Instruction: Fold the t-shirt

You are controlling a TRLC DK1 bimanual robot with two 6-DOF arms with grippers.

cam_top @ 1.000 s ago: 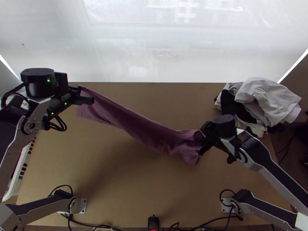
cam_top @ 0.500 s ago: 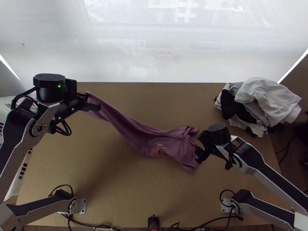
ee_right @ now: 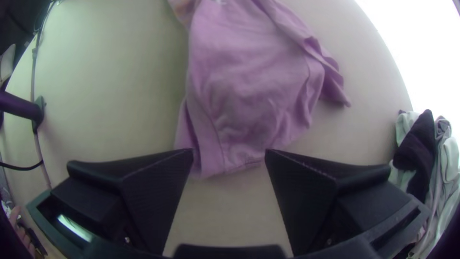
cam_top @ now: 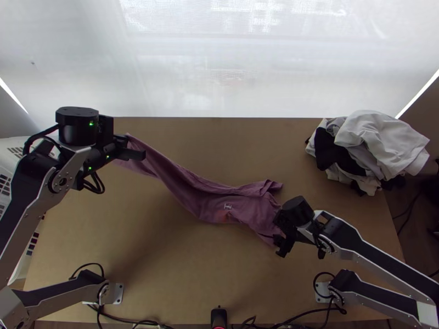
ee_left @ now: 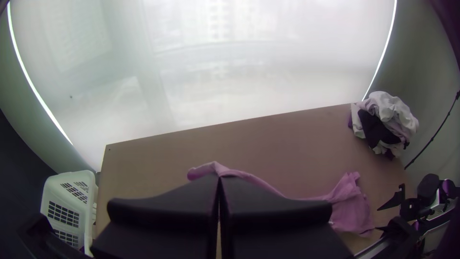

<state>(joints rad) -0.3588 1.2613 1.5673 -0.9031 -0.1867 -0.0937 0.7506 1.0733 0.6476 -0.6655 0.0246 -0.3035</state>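
Observation:
The purple t-shirt (cam_top: 236, 204) stretches as a long bunched strip, its right part lying on the table and its left end raised at my left gripper (cam_top: 131, 147) in the top view. In the left wrist view, that gripper (ee_left: 219, 180) is shut on the cloth, with the shirt (ee_left: 349, 206) trailing off beyond it. My right gripper (cam_top: 279, 237) is at the shirt's right end in the top view. Its fingers stand apart in the right wrist view, where the gripper (ee_right: 229, 152) is open over the edge of the shirt (ee_right: 249, 86), which is wrinkled.
A pile of white, grey and black clothes (cam_top: 378, 143) sits at the table's far right corner. A white plastic basket (ee_left: 67, 208) stands beyond the table's left edge. Cables run along the near edge, around a small black device (cam_top: 219, 317).
My right gripper has let go of the shirt's right end and moved down the picture, and that end has settled on the table. The left gripper has shifted right and slightly nearer with its end.

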